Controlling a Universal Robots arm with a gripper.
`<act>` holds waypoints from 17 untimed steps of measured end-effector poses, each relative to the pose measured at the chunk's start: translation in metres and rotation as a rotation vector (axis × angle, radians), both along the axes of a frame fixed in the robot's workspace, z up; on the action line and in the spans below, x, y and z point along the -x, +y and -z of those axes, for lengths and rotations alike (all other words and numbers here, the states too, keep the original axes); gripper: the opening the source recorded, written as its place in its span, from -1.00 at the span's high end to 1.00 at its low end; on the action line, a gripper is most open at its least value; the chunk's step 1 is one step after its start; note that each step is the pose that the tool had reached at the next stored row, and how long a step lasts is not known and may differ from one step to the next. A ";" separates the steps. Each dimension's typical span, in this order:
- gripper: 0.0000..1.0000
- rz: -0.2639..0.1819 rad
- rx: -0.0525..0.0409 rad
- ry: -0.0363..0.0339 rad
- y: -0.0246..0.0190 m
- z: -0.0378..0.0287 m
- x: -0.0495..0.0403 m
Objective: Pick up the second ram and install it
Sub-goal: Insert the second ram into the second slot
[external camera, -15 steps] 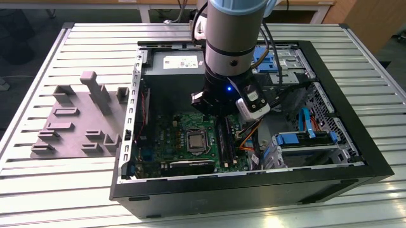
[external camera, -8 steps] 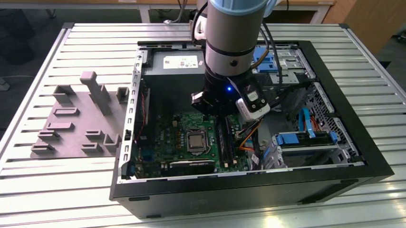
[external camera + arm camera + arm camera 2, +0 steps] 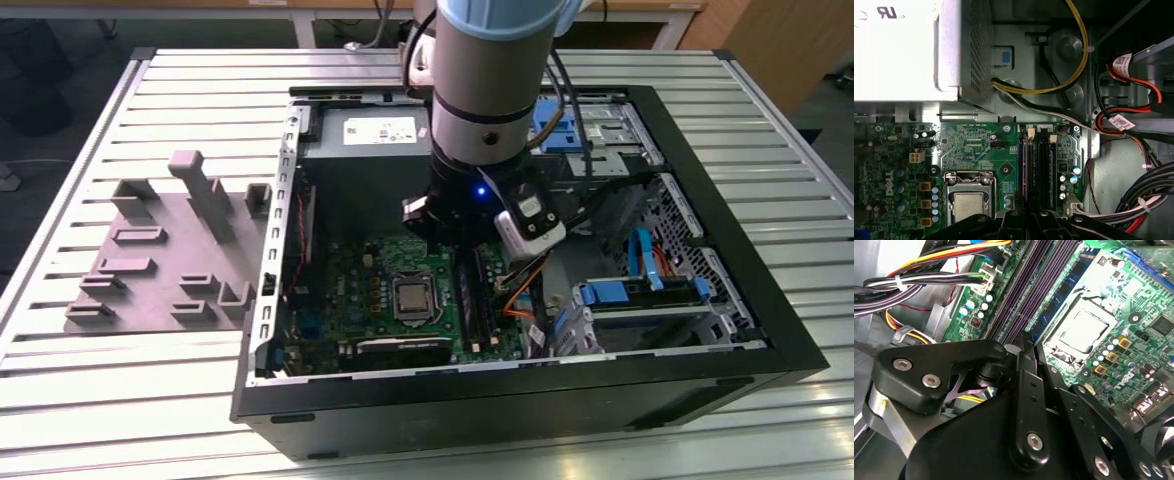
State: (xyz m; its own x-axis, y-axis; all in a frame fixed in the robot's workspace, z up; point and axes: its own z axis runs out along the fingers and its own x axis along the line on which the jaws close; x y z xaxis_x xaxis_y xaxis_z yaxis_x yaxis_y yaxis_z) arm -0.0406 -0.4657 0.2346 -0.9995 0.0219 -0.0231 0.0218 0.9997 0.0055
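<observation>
Below my gripper (image 3: 1024,347), clenched on the second ram (image 3: 1028,340), its long axis ran along the motherboard (image 3: 1104,305) slots (image 3: 1019,285)

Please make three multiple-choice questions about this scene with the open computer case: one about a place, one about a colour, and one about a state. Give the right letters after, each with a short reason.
1. Over what does the gripper hang in the exterior view?
A. the grey fixture plate
B. the memory slots beside the processor
C. the bare table slats

2. What colour is the motherboard?
A. green
B. red
C. white

3. How does the grey fixture plate stand?
A. inside the case
B. held by the arm
C. on the table, outside the case, at the exterior view's left

Answers:
1 B, the arm reaches down into the computer case and the memory slots run right off the fingers in the first wrist view, next to the processor.
2 A, the board is green in both wrist views.
3 C, it lies on the table beside the case wall.
</observation>
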 end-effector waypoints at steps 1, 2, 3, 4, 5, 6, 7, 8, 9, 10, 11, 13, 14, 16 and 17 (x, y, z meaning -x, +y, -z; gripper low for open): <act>0.72 0.001 -0.0001 0.0000 -0.0002 0.0016 0.0000; 0.72 0.001 -0.0003 -0.0001 -0.0005 0.0033 -0.0001; 0.72 0.002 -0.0004 0.0000 -0.0007 0.0045 -0.0004; 0.72 0.003 -0.0003 0.0000 -0.0010 0.0055 -0.0009; 0.72 0.005 -0.0003 0.0000 -0.0013 0.0063 -0.0015; 0.72 0.006 -0.0002 0.0001 -0.0018 0.0068 -0.0019; 0.72 0.007 -0.0001 0.0000 -0.0025 0.0073 -0.0021; 0.72 0.009 -0.0003 0.0000 -0.0030 0.0078 -0.0022; 0.72 0.011 -0.0003 0.0000 -0.0036 0.0082 -0.0022; 0.72 0.015 -0.0003 0.0000 -0.0040 0.0089 -0.0022; 0.72 0.019 -0.0003 0.0000 -0.0042 0.0096 -0.0022; 0.72 0.023 -0.0003 0.0000 -0.0048 0.0108 -0.0024; 0.72 0.023 -0.0003 0.0000 -0.0050 0.0113 -0.0025; 0.72 0.023 -0.0003 0.0000 -0.0054 0.0124 -0.0026; 0.72 0.023 -0.0004 0.0000 -0.0055 0.0130 -0.0026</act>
State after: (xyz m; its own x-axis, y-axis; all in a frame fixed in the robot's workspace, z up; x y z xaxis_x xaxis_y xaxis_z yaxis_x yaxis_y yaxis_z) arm -0.0380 -0.4712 0.2216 -0.9987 0.0450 -0.0231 0.0449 0.9990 0.0058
